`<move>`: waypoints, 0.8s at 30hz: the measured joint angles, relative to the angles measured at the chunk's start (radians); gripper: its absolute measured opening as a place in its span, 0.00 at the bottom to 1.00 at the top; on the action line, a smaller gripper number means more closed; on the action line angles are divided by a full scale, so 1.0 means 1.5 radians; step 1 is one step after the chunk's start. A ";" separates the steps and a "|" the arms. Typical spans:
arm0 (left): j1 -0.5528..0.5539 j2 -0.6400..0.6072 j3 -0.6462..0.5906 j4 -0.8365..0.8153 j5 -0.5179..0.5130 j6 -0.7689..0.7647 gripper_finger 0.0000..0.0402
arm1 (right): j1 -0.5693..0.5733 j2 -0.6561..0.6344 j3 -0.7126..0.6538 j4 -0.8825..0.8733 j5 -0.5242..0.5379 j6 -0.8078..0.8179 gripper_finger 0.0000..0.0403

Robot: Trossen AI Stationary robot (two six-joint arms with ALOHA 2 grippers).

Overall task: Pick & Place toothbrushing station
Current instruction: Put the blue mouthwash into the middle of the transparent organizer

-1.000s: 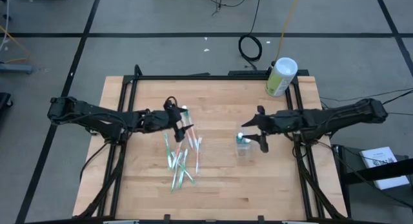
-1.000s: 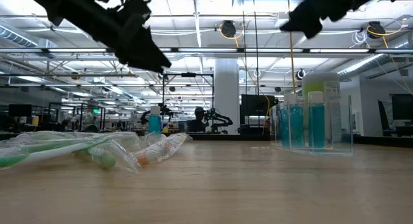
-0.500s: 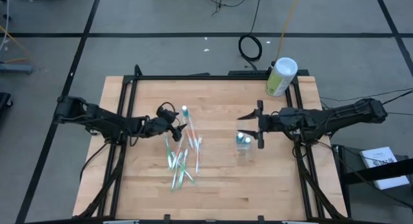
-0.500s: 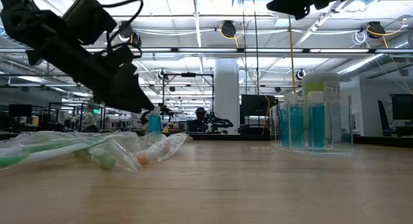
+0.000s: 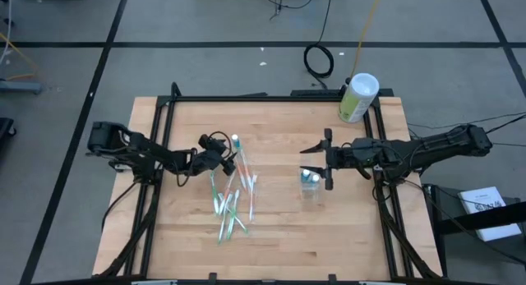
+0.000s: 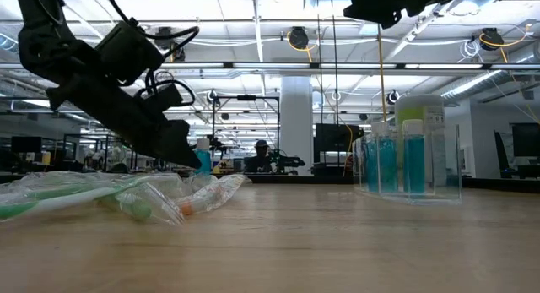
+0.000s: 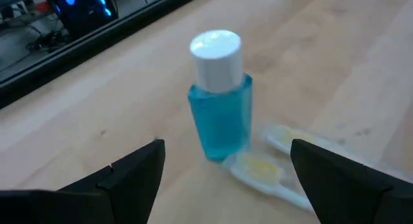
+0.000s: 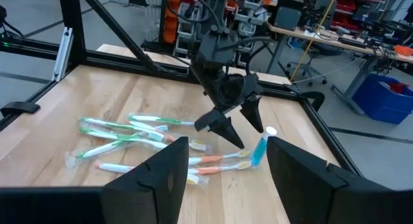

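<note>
Left gripper [image 7: 222, 179] open just before the blue bottle [image 7: 220, 98]; closing off-centre could topple it onto the toothbrushes [image 7: 271, 169].

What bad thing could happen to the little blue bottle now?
The left gripper is open and low, right by the small blue bottle, which stands upright with a white cap. A sideways bump from one finger might tip it over. Wrapped toothbrushes lie touching its base, so closing there could pinch a wrapper too. The right gripper hangs open above the clear cup.
</note>
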 joint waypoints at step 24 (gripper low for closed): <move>0.075 0.055 0.000 0.131 0.055 0.040 0.84 | 0.000 0.000 0.000 0.000 0.001 0.001 0.50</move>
